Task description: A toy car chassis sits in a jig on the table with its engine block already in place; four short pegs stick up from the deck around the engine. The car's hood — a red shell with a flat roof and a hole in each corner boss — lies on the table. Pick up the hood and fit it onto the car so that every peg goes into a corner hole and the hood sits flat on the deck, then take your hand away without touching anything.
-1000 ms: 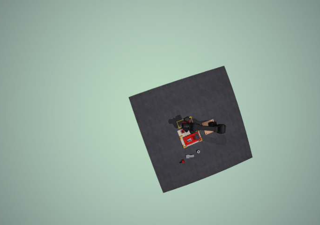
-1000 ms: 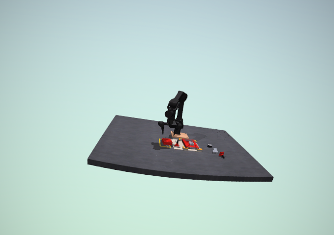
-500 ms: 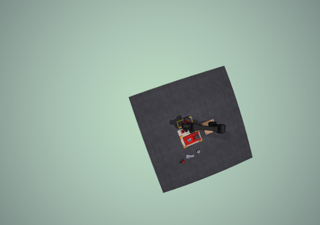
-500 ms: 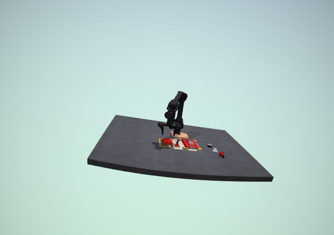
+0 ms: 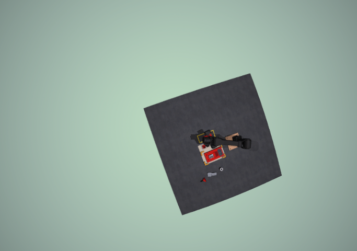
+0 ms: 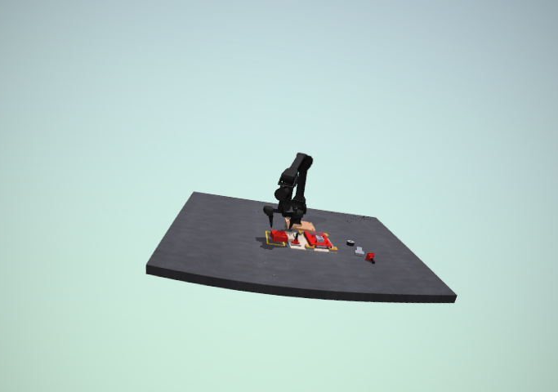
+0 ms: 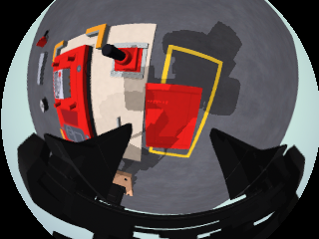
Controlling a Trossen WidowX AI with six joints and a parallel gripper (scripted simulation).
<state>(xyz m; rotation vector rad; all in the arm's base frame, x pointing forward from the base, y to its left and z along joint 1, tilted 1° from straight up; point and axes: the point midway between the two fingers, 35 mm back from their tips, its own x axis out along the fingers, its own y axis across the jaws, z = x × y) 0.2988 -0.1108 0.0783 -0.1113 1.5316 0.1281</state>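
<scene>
The red hood (image 6: 279,235) (image 7: 174,112) lies roof up, partly inside a yellow outline (image 7: 195,54), beside the cream jig board (image 7: 105,85). In the top view the arm covers most of it. My gripper (image 6: 281,228) (image 7: 172,129) is open and empty, above the hood, with one finger toward each side of it in the wrist view. The fingers do not appear to touch it. The red chassis (image 5: 206,157) (image 7: 80,90) sits between orange corner brackets on the board, with the grey engine block (image 5: 210,156) (image 6: 319,238) (image 7: 62,83) on its deck. Short red pegs stand around the engine.
A red piece with a black post (image 6: 295,242) (image 7: 131,61) stands on the board between hood and chassis. Beyond the chassis lie a small wheel (image 5: 221,169), a grey part (image 5: 211,174) and a red-and-black part (image 5: 204,179). The arm's tan base plate (image 5: 232,146) is nearby.
</scene>
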